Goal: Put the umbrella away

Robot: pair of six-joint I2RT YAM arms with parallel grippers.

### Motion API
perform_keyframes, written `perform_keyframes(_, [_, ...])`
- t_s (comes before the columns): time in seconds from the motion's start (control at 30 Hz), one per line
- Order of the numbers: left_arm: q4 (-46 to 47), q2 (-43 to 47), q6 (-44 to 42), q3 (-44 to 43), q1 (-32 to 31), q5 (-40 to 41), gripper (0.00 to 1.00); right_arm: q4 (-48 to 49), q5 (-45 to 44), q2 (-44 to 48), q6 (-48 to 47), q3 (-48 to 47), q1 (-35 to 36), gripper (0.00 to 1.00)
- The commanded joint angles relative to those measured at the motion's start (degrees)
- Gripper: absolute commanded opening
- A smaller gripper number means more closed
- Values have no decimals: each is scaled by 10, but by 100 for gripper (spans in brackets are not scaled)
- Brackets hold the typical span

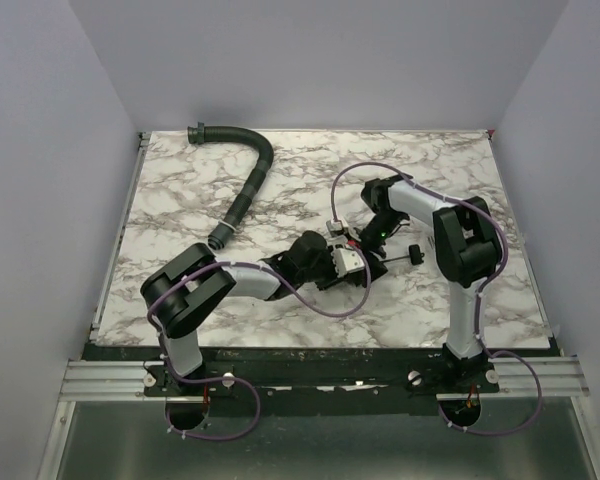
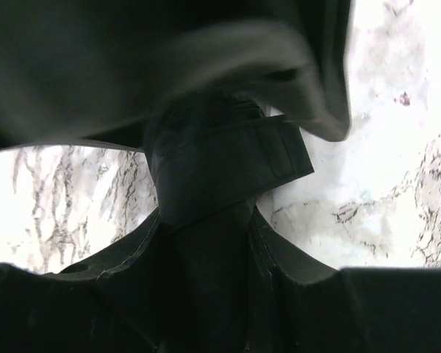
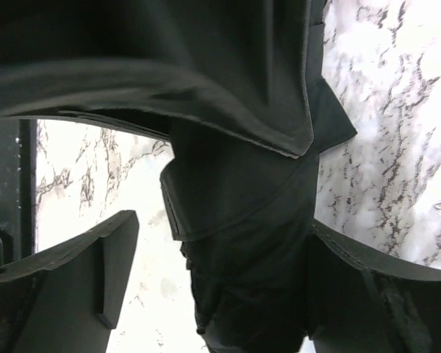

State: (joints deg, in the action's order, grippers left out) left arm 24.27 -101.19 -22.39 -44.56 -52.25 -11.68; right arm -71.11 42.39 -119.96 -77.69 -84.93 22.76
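clamping the folded umbrella (image 3: 235, 220) in the left claw (image 2: 206, 213) at mid-tabletop (image 1: 180, 200)
holding the right claw (image 3: 220, 228) open around the same bundle, well apart from the ribbed hose (image 1: 245, 195), crowding both wrist views

Umbrella (image 1: 414, 253) on marble table (image 1: 460, 170); hose (image 1: 248, 190) behind

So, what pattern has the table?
The table is white marble with grey veins; top view shows it best.
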Motion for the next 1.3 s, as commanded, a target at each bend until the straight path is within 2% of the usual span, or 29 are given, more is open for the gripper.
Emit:
perform_keyframes(0.0, [-132,-81,159,20,49,-131,19,46,16,3,-53,1,-8,90])
perform_keyframes(0.23, [-158,-152,265,-6,116,-224,19,77,-8,52,-186,91,-10,92])
perform_keyframes(0.47, [-185,-183,300,-37,150,-261,19,152,-46,75,-185,163,-10,92])
perform_keyframes(0.57, [-197,-191,303,-43,157,-254,18,111,-40,65,-173,129,-12,93])
perform_keyframes(0.7, [-201,-202,311,-39,164,-233,18,-24,-26,15,-172,37,-14,100])
perform_keyframes(0.87, [-182,-193,333,-20,165,-219,18,17,-2,41,-124,24,-20,100])
perform_keyframes(1.07, [-153,-182,340,13,162,-202,17,27,5,23,-70,-49,-42,100])
perform_keyframes(1.27, [-122,-177,352,31,144,-185,17,33,22,28,-72,-61,-58,100])
